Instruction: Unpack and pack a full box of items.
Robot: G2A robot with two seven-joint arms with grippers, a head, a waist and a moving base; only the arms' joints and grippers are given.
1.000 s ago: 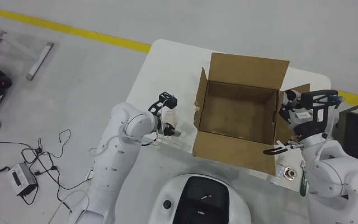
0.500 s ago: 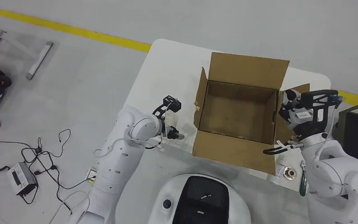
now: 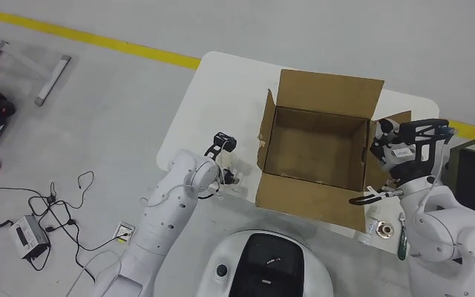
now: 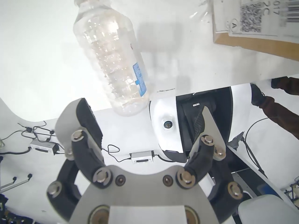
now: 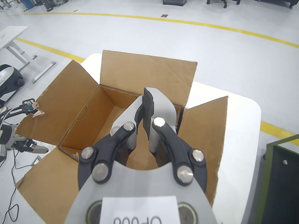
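Top view, open cardboard box (image 3: 315,160) on the white table (image 3: 215,82), left wrist view, left claw (image 4: 143,107) spread wide and empty, clear bottle (image 4: 112,54) with a small blue label on the table just beyond it, barcode sticker (image 4: 254,5) on the box, right wrist view, right claw (image 5: 147,103) pinched closed on nothing over the box

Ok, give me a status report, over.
Left gripper open, clear bottle on the table just ahead, not gripped. Right gripper shut above the open box. Nothing in the way.
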